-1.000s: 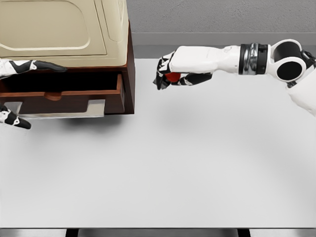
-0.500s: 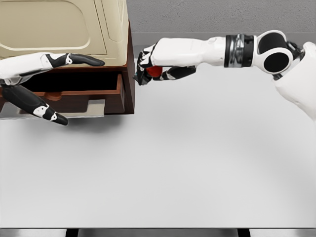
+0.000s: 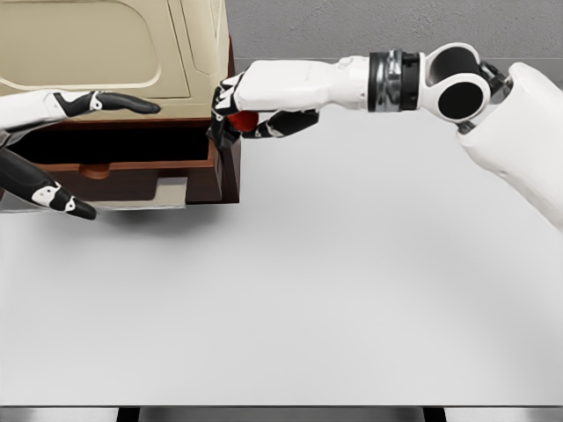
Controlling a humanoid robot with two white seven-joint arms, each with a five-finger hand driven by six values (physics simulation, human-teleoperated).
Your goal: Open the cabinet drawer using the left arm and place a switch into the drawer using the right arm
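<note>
A dark wooden cabinet (image 3: 230, 167) with a cream top stands at the table's back left. Its drawer (image 3: 123, 165) is pulled out, with a dark gap above its front. My right hand (image 3: 236, 123) reaches in from the right and is shut on a small red switch (image 3: 245, 120), held just above the drawer's right end by the cabinet's front corner. My left hand (image 3: 70, 158) is at the far left in front of the drawer, fingers spread, one finger above the opening and one below it, holding nothing.
The white table (image 3: 334, 299) stretches in front and to the right of the cabinet. A grey wall runs along the back. A pale metal panel (image 3: 171, 191) hangs under the drawer front.
My right hand has carried the red switch leftwards, from mid-table to the cabinet's front corner. My left hand came into view by the drawer, then drew back a little to the left.
</note>
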